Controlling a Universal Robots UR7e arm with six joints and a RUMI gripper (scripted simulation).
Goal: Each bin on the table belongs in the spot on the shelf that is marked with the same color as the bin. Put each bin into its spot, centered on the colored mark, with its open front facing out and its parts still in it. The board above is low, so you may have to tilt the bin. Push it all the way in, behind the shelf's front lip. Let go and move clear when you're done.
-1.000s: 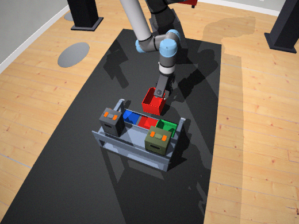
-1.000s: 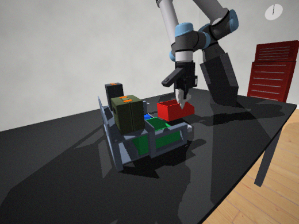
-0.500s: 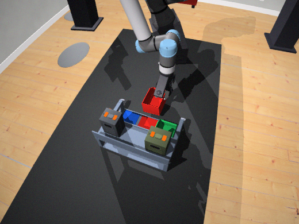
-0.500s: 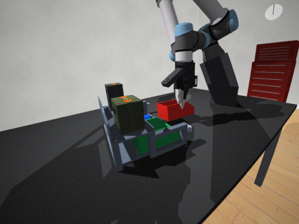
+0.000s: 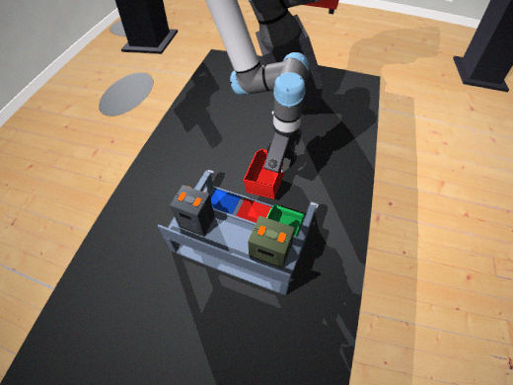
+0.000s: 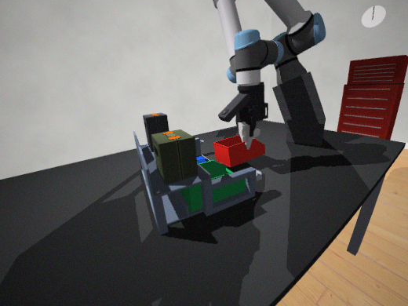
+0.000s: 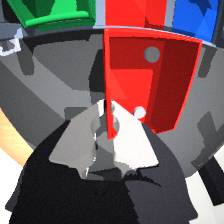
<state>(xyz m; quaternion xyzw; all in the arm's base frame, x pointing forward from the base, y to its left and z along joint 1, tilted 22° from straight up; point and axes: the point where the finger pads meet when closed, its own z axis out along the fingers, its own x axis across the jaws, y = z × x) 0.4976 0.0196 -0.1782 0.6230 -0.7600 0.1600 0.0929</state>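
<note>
Shelf shared by top and exterior views.

Your arm (image 5: 228, 29) (image 6: 228, 16) reaches down to the red bin (image 5: 260, 188) (image 6: 231, 154) (image 7: 131, 82), its wrist (image 5: 289, 90) (image 6: 249, 58) above it. Your gripper (image 5: 283, 171) (image 6: 248, 146) (image 7: 107, 100) points downward, fingers pinched on the bin's side wall near its end.

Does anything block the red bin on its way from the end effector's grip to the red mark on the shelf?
Nothing visible stands between the red bin, held by one side wall in the end effector, and the red mark. The shelf's front lip probably needs clearing.
</note>
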